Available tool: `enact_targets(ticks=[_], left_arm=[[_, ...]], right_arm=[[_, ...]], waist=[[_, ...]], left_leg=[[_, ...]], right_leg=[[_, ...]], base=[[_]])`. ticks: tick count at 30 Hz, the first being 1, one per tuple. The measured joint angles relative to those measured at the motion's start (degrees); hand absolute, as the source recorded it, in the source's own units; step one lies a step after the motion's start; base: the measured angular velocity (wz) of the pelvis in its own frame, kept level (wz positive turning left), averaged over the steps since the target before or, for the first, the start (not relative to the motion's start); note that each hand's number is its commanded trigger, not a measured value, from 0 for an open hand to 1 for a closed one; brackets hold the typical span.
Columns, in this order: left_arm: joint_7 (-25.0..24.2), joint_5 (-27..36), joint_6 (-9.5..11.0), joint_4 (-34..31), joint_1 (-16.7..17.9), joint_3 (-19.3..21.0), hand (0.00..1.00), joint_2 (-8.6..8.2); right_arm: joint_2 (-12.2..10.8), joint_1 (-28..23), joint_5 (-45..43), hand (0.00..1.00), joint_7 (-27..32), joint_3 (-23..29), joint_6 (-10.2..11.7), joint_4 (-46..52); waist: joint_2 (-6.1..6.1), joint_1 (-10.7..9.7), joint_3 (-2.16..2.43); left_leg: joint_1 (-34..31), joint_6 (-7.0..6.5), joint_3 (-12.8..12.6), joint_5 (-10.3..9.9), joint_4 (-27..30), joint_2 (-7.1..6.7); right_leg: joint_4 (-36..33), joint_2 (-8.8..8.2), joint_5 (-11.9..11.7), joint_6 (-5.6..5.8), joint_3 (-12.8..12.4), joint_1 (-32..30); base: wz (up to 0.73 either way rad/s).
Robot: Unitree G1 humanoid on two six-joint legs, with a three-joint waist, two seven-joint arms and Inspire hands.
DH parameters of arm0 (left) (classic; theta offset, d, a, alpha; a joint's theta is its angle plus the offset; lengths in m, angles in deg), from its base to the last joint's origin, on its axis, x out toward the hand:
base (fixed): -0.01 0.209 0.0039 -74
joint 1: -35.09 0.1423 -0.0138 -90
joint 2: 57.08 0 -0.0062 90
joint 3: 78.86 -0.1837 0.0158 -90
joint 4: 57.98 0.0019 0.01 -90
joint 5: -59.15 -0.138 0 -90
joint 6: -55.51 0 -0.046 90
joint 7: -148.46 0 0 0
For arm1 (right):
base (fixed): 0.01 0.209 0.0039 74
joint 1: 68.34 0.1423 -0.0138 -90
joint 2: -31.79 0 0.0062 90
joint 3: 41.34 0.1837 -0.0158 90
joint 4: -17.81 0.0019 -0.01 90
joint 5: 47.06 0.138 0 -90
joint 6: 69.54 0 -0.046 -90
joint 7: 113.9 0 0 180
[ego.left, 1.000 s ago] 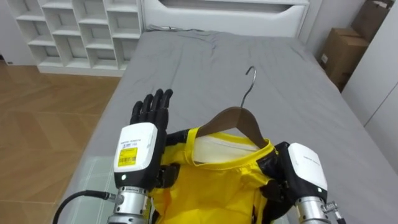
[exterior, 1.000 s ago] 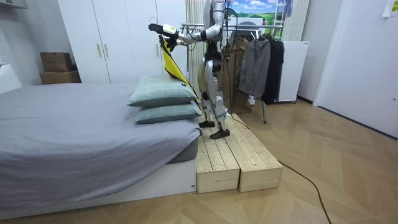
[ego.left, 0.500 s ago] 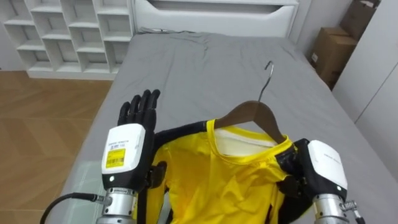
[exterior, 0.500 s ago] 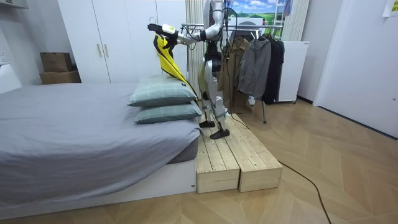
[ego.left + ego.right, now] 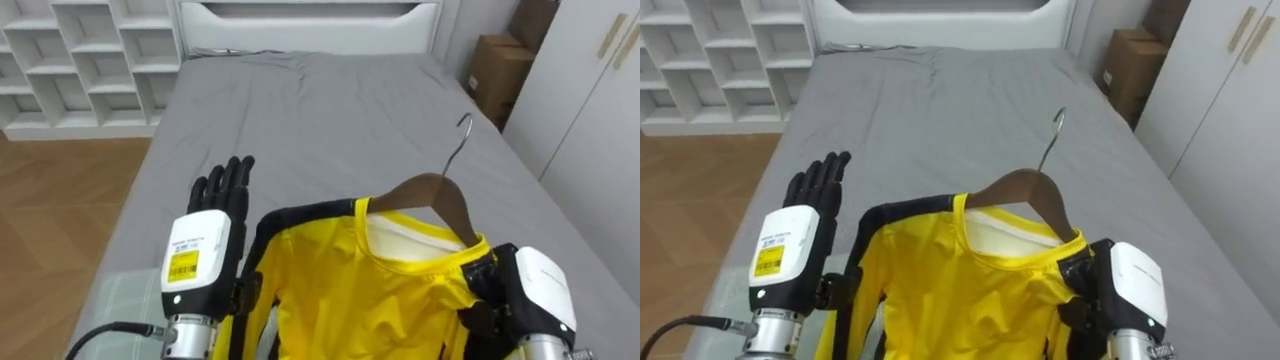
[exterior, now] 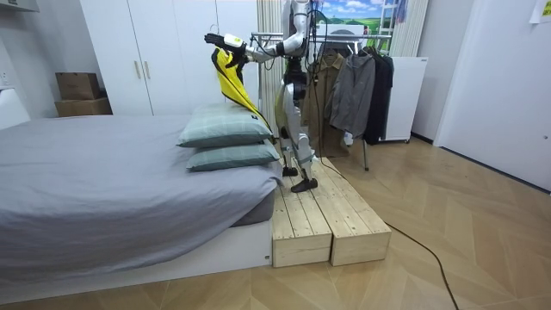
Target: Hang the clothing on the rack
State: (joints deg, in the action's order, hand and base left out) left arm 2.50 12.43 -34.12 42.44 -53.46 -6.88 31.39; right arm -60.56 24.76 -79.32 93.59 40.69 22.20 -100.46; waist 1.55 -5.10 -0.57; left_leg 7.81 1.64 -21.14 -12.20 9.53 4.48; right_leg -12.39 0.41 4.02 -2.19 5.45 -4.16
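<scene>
Hanging yellow shirt [image 5: 360, 290] sits between left hand [image 5: 205, 245] and right hand [image 5: 540, 295].

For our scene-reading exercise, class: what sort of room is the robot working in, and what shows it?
Most likely a bedroom: a wide bed with grey bedding, two stacked pillows, white wardrobe doors behind, and a rack of hung jackets.

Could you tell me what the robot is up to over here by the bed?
The robot stands on a wooden platform next to the grey bed, with a yellow shirt on a wooden hanger held up in front of it. Its left hand is open, fingers straight, beside one shoulder of the shirt; its right hand is at the other shoulder. A rack of dark clothes stands behind it, and the shirt is not yet hung there.
</scene>
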Motion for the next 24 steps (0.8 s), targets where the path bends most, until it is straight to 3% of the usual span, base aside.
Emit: enact_targets(ticks=[2, 4, 5, 6, 7, 8, 9, 13, 19, 21, 22, 23, 24], left_arm=[[-0.18, -0.11, 0.16, 0.16, 0.54, 0.78, 0.00, 0.00], [-0.61, -0.11, 0.15, 0.20, 0.90, 2.84, 0.00, 0.03], [-0.57, -0.12, 0.15, 0.19, 1.39, 4.45, 0.00, -0.01], [-0.43, 0.02, 0.11, 0.23, 1.97, 5.87, 0.00, 0.12], [-0.40, 0.08, 0.09, 0.25, 2.19, 6.40, 0.00, 0.13], [0.03, 0.41, 0.08, 0.54, 2.35, 6.77, 0.00, 0.08], [0.82, 1.03, 0.27, 1.57, 2.20, 6.56, 0.00, -0.02], [1.31, 1.52, 0.42, 3.06, 2.04, 6.49, 0.00, -0.50], [2.21, 8.24, -0.22, 3.23, 1.72, 6.45, 0.00, -0.56], [3.60, 10.20, -0.27, 3.76, 1.67, 6.72, 0.00, -0.38], [4.27, 10.40, -0.31, 4.53, 1.98, 6.79, 0.00, -0.21], [4.58, 10.77, -0.30, 5.34, 2.43, 6.76, 0.00, -0.31], [4.64, 11.08, -0.29, 5.85, 2.45, 6.78, 0.00, -0.35]], right_arm=[[0.06, -0.03, 0.53, 1.00, 0.00, 1.71, -0.01, -0.88], [0.06, 0.03, 0.57, 1.00, 0.01, 2.58, 0.04, -2.31], [0.11, 0.03, 0.51, 1.00, 0.01, 2.70, 0.03, -2.88], [0.09, 0.07, 0.57, 1.00, 0.08, 2.62, 0.04, -2.96], [0.08, 0.08, 0.62, 1.00, 0.17, 2.57, 0.05, -3.02], [0.08, 0.09, 0.58, 1.00, 0.45, 2.56, 0.06, -3.31], [0.01, 0.23, 0.56, 1.00, 0.90, 2.41, 0.06, -4.06], [-0.20, 0.23, 0.39, 1.00, 1.52, 2.33, 0.04, -6.24], [-0.79, 0.28, -2.35, 1.00, 2.64, 1.02, 0.28, -5.81], [-1.24, 0.25, -2.58, 1.00, 2.65, 0.38, 0.66, -5.21], [-1.76, 0.25, -3.10, 1.00, 2.65, 0.31, 0.75, -4.45], [-1.91, 0.30, -4.13, 1.00, 2.66, 0.29, 0.84, -3.65], [-1.92, 0.31, -4.58, 1.00, 2.66, 0.22, 0.85, -3.09]], waist=[[0.04, 0.62, -0.02], [0.64, 1.66, 0.01], [0.86, 2.83, 0.09], [1.09, 3.94, 0.01], [1.18, 4.04, -0.05], [1.28, 4.08, -0.13], [0.97, 4.17, -0.25], [1.69, 3.77, -1.04], [1.58, 1.98, -1.09], [1.53, 1.80, -1.09], [1.17, 2.11, -1.06], [-0.03, 2.60, -0.68], [-0.43, 2.82, -0.68]], left_leg=[[-0.03, -0.36, -3.22, -0.82, 0.01, 0.53], [0.18, -0.11, -6.07, -1.52, 0.22, 1.03], [0.56, 0.10, -8.85, -2.24, 0.66, 1.79], [0.73, 0.35, -11.58, -3.30, 2.26, 2.32], [0.72, 0.51, -12.71, -3.98, 3.30, 2.60], [0.70, 0.60, -14.79, -5.38, 4.95, 3.05], [0.89, 0.70, -16.49, -6.53, 6.42, 3.69], [1.56, 1.01, -21.03, -8.03, 8.06, 4.23], [2.03, 2.63, -26.26, -10.65, 13.08, 7.51], [2.46, 3.12, -28.34, -10.99, 17.19, 9.17], [1.69, 2.79, -28.06, -10.73, 23.41, 11.56], [0.23, 1.81, -24.74, -9.91, 29.66, 13.76], [-0.63, 1.21, -22.31, -8.97, 32.69, 14.28]], right_leg=[[-0.63, 0.84, -0.11, -0.16, -0.91, -1.83], [-1.81, 0.93, -0.39, -0.61, 0.26, -3.37], [-2.63, -0.15, -0.88, -1.41, 4.66, -4.25], [-3.72, -1.31, -1.03, -2.72, 11.08, -5.21], [-4.38, -1.79, -0.87, -3.53, 14.25, -5.57], [-5.14, -2.80, -0.34, -4.84, 19.57, -5.97], [-5.64, -2.71, -0.18, -5.02, 20.10, -6.00], [-6.39, -1.16, -0.43, -5.51, 16.02, -7.15], [-6.46, 2.44, -0.38, -6.93, 12.51, -8.15], [-6.52, 3.93, 0.36, -7.49, 10.89, -7.85], [-6.58, 5.55, 0.81, -7.75, 8.79, -7.72], [-6.68, 6.88, 0.92, -8.24, 6.05, -6.90], [-7.21, 7.44, 1.00, -8.50, 4.75, -6.66]], base=[[-0.46], [-0.75], [-1.19], [-1.22], [-1.13], [-0.91], [-0.79], [-0.66], [-0.47], [-0.60], [-0.95], [-1.11], [-1.24]])
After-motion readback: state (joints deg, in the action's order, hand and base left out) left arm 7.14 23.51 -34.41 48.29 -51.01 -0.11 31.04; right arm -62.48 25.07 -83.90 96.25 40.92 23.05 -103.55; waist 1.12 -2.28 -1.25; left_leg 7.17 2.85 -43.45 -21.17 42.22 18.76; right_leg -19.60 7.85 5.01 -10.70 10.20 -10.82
